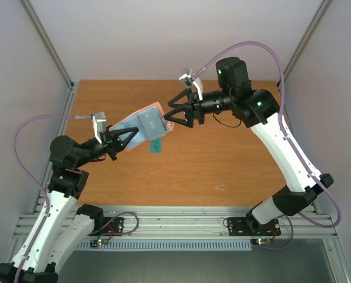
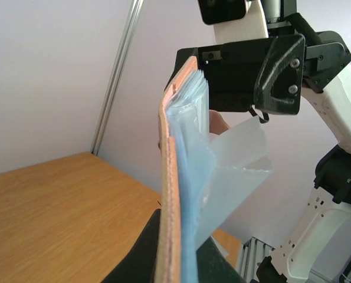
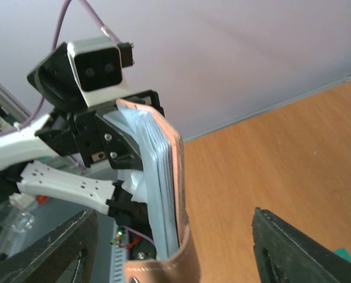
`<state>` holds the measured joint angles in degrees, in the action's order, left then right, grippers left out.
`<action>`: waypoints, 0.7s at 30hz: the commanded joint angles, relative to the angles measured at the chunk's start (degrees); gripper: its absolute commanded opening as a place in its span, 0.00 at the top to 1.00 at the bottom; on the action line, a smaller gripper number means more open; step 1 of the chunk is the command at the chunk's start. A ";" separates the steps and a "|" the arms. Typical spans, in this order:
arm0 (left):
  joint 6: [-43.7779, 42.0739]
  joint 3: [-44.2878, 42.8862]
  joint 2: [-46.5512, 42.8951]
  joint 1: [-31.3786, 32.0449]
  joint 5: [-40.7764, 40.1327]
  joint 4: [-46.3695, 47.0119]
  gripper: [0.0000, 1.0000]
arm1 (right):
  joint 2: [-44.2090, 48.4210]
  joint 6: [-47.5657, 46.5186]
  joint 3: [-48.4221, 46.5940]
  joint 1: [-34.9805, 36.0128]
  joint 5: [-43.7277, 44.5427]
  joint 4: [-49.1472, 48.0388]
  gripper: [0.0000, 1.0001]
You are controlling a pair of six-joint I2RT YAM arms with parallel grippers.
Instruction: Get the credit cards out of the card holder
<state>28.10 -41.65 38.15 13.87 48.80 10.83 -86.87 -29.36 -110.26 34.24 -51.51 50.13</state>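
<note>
The card holder point(image 1: 147, 125), pink-mauve outside and pale blue-grey inside, is held in the air over the table's middle. My left gripper point(image 1: 123, 139) is shut on its left end. In the left wrist view the holder point(image 2: 173, 177) stands edge-on between the dark fingers point(image 2: 134, 253), with a pale pocket flap point(image 2: 240, 159) hanging open. My right gripper point(image 1: 170, 114) is open, and its jaws straddle the holder's right end point(image 3: 170, 188) without touching it. A teal-green card point(image 1: 156, 145) lies on the table under the holder. The black, blue and red cards do not show.
The wooden table point(image 1: 222, 159) is walled by grey panels with metal posts point(image 1: 48, 44) at the back corners. A small white mark point(image 1: 220, 188) lies near the front. A metal rail point(image 1: 181, 227) runs along the near edge.
</note>
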 commanded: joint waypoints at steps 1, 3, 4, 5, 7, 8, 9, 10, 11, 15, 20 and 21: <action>-1.05 -1.24 -0.81 -0.24 0.54 5.13 1.00 | -2.33 1.66 -2.94 0.29 -0.37 1.59 0.30; -1.07 -1.37 -0.84 -0.22 0.73 5.09 1.00 | -2.51 1.70 -2.51 0.39 -1.35 1.19 0.28; -1.11 -1.37 -0.71 -0.18 0.81 5.18 1.00 | -2.54 1.93 -2.16 0.39 -1.57 0.73 0.27; -1.18 -1.33 -0.66 -0.17 0.86 5.21 1.00 | -2.64 2.12 -1.87 0.43 -1.34 0.26 0.26; -1.12 -1.33 -0.49 -0.21 0.76 5.40 1.00 | -3.07 1.89 -1.83 0.70 0.05 0.61 0.29; -1.11 -1.45 -0.50 -0.20 0.81 5.49 1.00 | -3.34 1.62 -1.95 0.73 0.63 1.00 0.32; -1.11 -1.42 -0.44 -0.17 0.84 5.53 1.00 | -3.57 1.36 -2.15 0.71 0.96 1.47 0.35; -1.11 -1.42 -0.45 -0.16 0.78 5.52 1.00 | -3.80 0.91 -2.30 0.73 1.20 1.95 0.38; -1.11 -1.42 -0.39 -0.20 0.85 5.52 1.00 | -3.93 0.51 -2.39 0.74 1.35 2.45 0.42; -1.03 -1.25 -0.24 -0.22 0.73 5.69 1.00 | -4.37 -0.41 -2.49 0.80 0.58 4.13 0.45; -1.11 -1.60 0.60 -0.24 0.76 6.08 1.00 | -5.62 -0.48 -4.00 1.34 0.31 5.77 0.43; -1.05 -1.68 0.73 -0.21 0.75 6.19 1.00 | -5.79 -0.58 -4.25 1.59 0.34 5.73 0.43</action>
<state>28.01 -41.65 38.54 13.87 48.90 11.46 -91.68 -29.04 -112.29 34.89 -50.85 54.04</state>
